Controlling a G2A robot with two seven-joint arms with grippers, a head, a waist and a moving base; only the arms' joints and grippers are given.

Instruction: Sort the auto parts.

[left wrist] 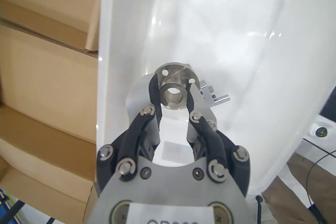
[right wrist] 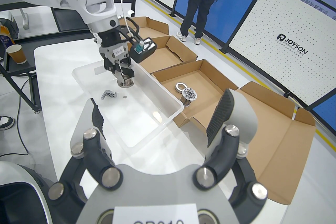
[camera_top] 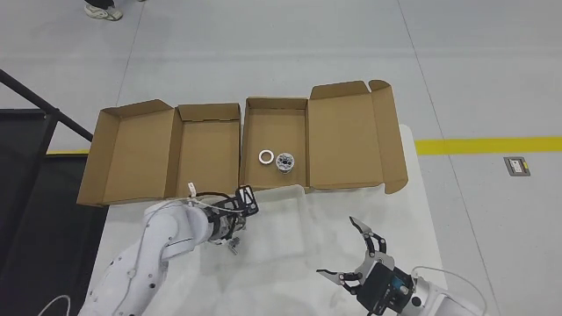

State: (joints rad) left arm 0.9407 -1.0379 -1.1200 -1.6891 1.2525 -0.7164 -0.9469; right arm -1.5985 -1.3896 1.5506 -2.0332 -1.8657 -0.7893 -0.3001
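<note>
Flanged bushing (left wrist: pixel 173 75), 1: clamped in the left gripper (left wrist: pixel 172 93), inside the clear tray (right wrist: pixel 168 97).
Small bracket (right wrist: pixel 108 95), 1: loose in the tray, near the bushing.
Ring (right wrist: pixel 180 86), 1, and toothed round part (right wrist: pixel 189 96), 1: together in one cardboard box (camera_top: pixel 274 132).
Second cardboard box (camera_top: pixel 206 154), 1: alongside.
Right gripper (right wrist: pixel 161 110): fingers spread apart.
</note>
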